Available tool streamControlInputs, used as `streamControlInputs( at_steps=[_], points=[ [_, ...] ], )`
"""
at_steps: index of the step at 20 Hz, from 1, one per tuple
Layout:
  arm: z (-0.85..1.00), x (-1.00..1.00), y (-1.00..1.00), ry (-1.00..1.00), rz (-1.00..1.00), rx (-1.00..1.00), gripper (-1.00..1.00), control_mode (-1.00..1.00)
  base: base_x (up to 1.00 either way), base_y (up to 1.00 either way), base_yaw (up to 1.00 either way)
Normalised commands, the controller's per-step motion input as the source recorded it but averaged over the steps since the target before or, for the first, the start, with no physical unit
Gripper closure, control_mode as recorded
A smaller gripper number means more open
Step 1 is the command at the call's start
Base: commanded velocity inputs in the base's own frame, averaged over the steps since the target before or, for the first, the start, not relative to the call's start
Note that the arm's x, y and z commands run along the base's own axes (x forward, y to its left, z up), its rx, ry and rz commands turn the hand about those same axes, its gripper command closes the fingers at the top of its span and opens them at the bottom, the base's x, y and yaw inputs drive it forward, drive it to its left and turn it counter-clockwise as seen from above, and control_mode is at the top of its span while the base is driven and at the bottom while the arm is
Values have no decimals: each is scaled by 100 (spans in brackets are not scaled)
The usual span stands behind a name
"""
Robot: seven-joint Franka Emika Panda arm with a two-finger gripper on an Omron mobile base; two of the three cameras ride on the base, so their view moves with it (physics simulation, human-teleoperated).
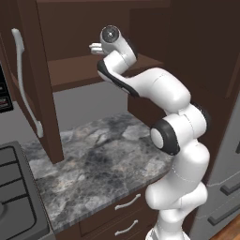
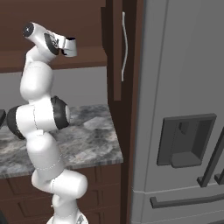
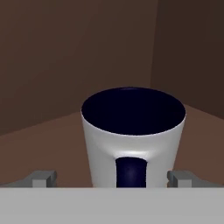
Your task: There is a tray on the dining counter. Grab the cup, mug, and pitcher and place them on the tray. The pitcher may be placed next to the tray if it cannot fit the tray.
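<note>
The mug (image 3: 148, 151) is white with a dark navy inside and stands upright on a brown cabinet shelf (image 3: 39, 144), its navy handle turned toward the hand. My gripper (image 3: 113, 178) is open, with one fingertip on each side of the mug's base and a clear gap only on the left. From the base views the gripper (image 1: 96, 48) (image 2: 70, 46) is raised into the open upper cabinet above the small worktop. The tray, dining counter, cup and pitcher are out of view.
The cabinet door (image 1: 28, 84) stands open to the arm's left, with a long pale handle. Below lies a marbled worktop (image 1: 98, 154) over drawers, with a stove (image 1: 14, 197) at its left end. A grey fridge (image 2: 183, 109) stands to the right.
</note>
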Motion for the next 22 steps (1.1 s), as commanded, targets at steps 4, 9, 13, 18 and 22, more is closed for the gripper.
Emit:
streamControlInputs(
  at_steps=[4,9,13,18,22],
  points=[
    [-9,26,1,1,-4,0,-100,-100,0,0,0],
    [-6,22,0,1,-2,0,100,-100,0,0,0],
    [-3,15,0,0,-1,0,100,-100,0,0,0],
    [-4,6,0,1,0,2,100,-100,0,0,0],
    [-6,0,0,4,0,7,100,-100,0,0,0]
  ],
)
